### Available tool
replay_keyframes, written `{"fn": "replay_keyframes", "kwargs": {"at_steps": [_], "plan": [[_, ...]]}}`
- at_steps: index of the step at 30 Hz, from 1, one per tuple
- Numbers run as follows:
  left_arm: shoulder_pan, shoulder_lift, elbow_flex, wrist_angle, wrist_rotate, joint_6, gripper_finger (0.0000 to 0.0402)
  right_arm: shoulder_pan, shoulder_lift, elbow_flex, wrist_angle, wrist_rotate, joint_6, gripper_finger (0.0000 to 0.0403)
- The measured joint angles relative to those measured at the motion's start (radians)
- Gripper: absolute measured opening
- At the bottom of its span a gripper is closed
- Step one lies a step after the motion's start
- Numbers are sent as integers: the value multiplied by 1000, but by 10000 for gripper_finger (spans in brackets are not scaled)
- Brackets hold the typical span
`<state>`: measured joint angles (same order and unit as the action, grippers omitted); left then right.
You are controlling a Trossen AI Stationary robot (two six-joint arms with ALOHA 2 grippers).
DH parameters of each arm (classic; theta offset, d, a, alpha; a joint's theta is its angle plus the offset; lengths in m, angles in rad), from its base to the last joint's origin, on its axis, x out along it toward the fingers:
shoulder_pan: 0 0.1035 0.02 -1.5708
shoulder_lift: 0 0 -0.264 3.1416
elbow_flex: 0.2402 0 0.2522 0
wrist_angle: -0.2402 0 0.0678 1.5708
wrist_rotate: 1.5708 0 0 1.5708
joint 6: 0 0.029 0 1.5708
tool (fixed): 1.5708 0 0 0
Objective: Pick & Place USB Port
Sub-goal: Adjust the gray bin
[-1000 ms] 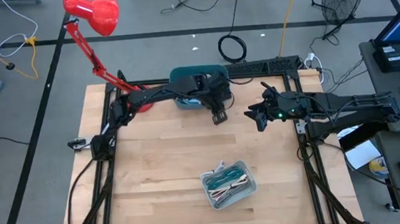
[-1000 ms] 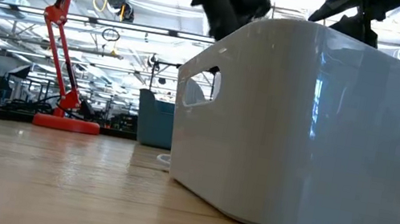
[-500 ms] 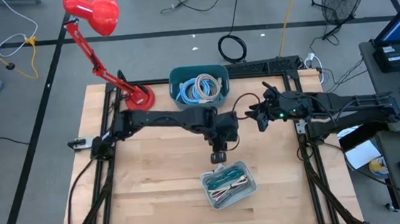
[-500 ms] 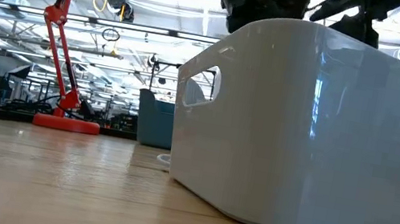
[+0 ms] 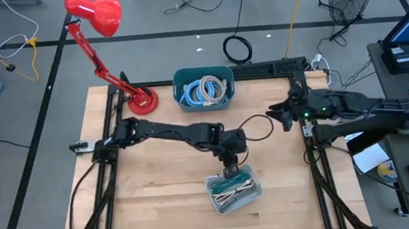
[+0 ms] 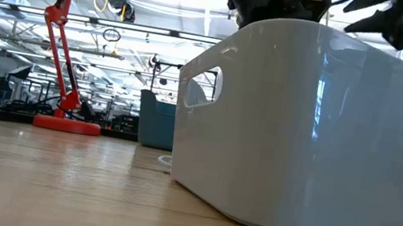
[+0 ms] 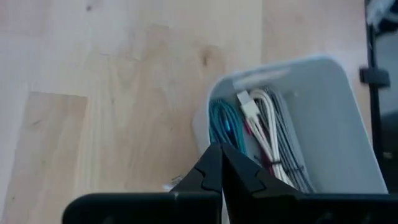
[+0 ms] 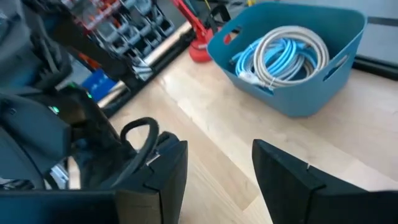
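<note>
The left claw [image 5: 232, 172] hangs over the far rim of the white bin [image 5: 253, 195], which sits on the tabletop [image 5: 160, 198] toward its front edge. Its fingers [image 7: 214, 171] are pressed together with nothing visible between them. The left wrist view looks down past those closed tips into the bin [image 7: 348, 124], where bundled cables [image 7: 261, 134] lie: a teal coil, white leads with a white plug end, and grey ones. Whether any of these is the USB part cannot be told.

The right claw [image 5: 284, 117] waits above the right side of the tabletop, well apart from the white bin, with its fingers [image 8: 283, 177] spread and empty. Beyond them the right wrist view shows the blue bin [image 8: 292, 93] holding coiled blue and white cables [image 8: 283, 53]; from above, that blue bin [image 5: 187, 75] stands at the back of the tabletop beside the base of a red lamp [image 5: 94, 13].

From the low view, the white bin [image 6: 322, 125] fills most of the foreground.
</note>
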<state>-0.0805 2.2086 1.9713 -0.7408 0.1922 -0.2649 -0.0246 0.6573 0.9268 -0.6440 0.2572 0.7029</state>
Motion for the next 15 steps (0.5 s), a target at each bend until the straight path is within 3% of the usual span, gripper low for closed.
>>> {"fn": "replay_keyframes", "kwargs": {"at_steps": [8,15], "plan": [[-3,25,0,48,-118,-136,0,0,-79,1,-4,-45,-6,171],[33,96,0,117,-91,-211,0,28,-72,1,-4,-77,-50,171]]}}
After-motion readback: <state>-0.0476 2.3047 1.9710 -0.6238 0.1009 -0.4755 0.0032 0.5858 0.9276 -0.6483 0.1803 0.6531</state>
